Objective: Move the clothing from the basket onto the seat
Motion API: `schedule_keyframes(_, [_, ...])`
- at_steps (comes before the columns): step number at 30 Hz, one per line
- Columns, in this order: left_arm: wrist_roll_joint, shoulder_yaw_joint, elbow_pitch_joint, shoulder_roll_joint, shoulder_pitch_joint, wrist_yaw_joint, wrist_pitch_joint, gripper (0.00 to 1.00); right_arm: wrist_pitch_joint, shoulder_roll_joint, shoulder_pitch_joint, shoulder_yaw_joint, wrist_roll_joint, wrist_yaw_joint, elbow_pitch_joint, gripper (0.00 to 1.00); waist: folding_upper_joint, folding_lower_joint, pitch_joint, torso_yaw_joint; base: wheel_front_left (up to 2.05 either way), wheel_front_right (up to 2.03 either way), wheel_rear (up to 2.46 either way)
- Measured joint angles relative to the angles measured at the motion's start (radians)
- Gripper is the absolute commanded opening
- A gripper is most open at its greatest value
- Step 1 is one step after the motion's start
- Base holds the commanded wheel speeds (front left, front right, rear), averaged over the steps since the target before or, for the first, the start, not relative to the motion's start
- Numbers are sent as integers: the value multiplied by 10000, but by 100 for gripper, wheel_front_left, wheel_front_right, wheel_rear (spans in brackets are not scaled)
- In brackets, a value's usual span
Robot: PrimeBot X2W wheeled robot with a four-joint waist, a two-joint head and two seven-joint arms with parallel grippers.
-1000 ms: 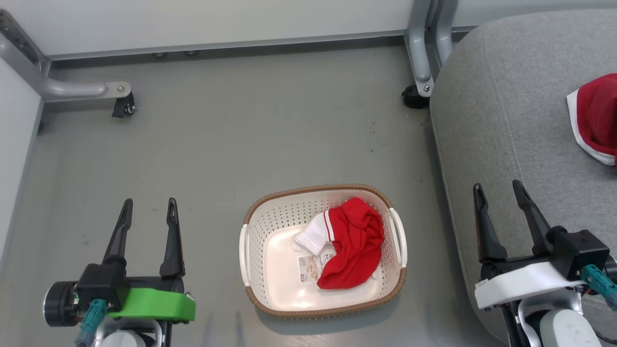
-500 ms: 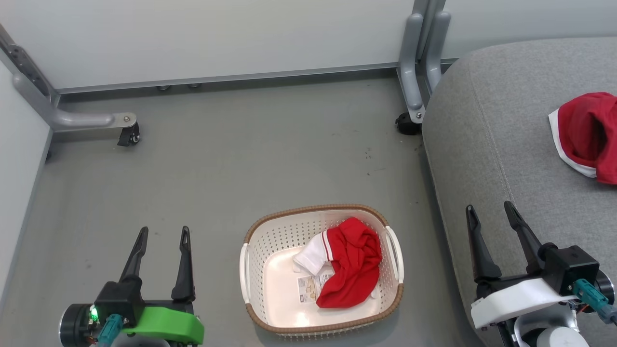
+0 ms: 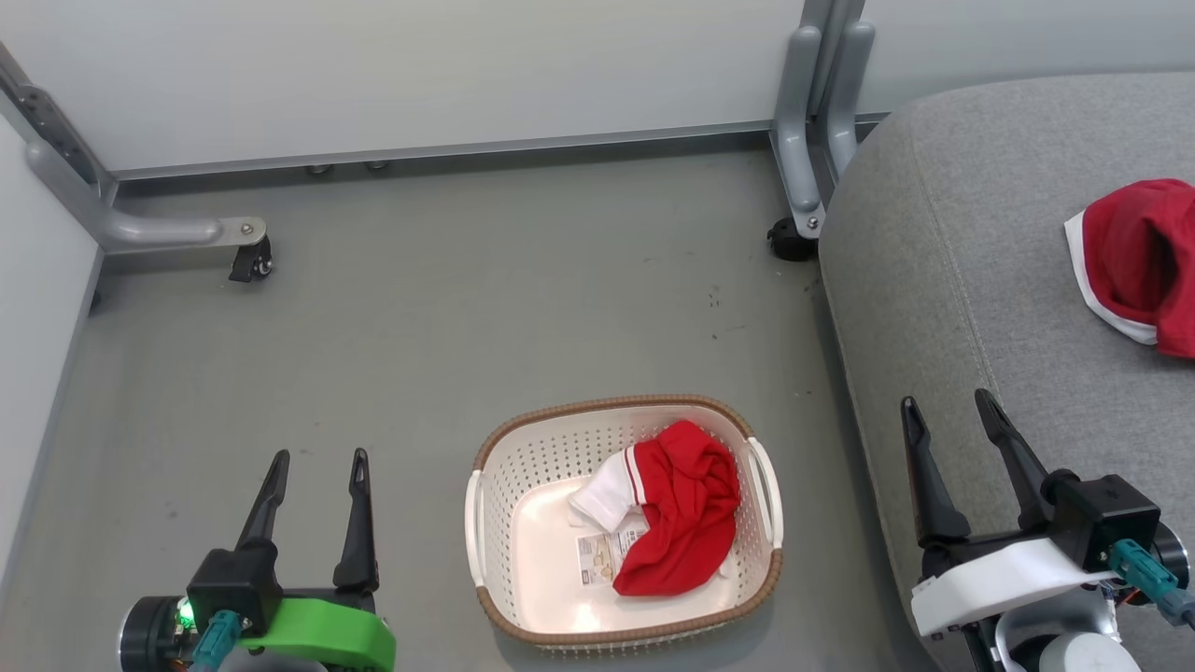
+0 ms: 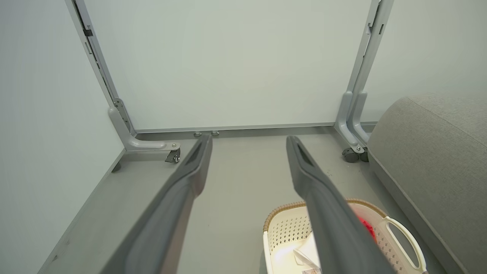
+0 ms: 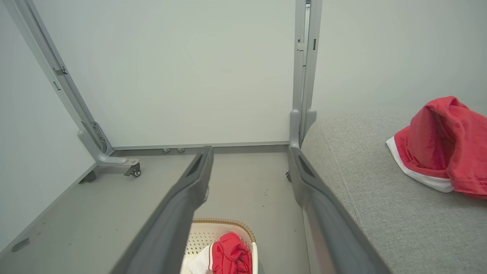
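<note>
Left claw (image 3: 319,455): lower left, 2 long dark fingers spread wide, empty. Hangs over floor (image 3: 467,308), left of basket. Green cover (image 3: 317,635) at wrist.
Right claw (image 3: 944,399): lower right, fingers spread wide, empty. Over front edge of seat. White cover (image 3: 999,579) at wrist.
Basket (image 3: 607,403): on floor between claws, near seat, narrow strip of floor between. Cream plastic, perforated walls, brown woven-look rim, 2 white handles, rounded corners. Paper label (image 3: 597,558) on bottom, partly covered.
Garment 1 (image 3: 686,509): in basket, right half, crumpled. Soft red fabric, white sleeve w/ red stripe trim toward left.
Garment 2 (image 3: 1144,261): on seat, far right, cut off by pic edge. Red, white edge band.
Seat (image 3: 934,280): large, grey woven upholstery, rounded corner, stitched seam.
Surroundings: floor smooth grey, few dark specks. Pale wall panels (image 3: 420,75). Grey metal frame legs w/ black castors: one far left (image 3: 250,266), one just beside seat's back corner (image 3: 789,243).
</note>
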Motion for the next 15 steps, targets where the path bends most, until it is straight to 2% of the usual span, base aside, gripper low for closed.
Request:
schedule_keyframes(9, [0, -21, 52, -8, -90, 0, 0, 100, 33, 2, -43, 17, 17, 0, -107, 100, 0, 0, 185, -12, 0, 0, 0])
schedule_keyframes(15, [127, -520, 236, -15, -737, -123, 0, 100, 0, 2, -376, -25, 17, -2, -290, 100, 0, 1, 630, -64, 0, 0, 0])
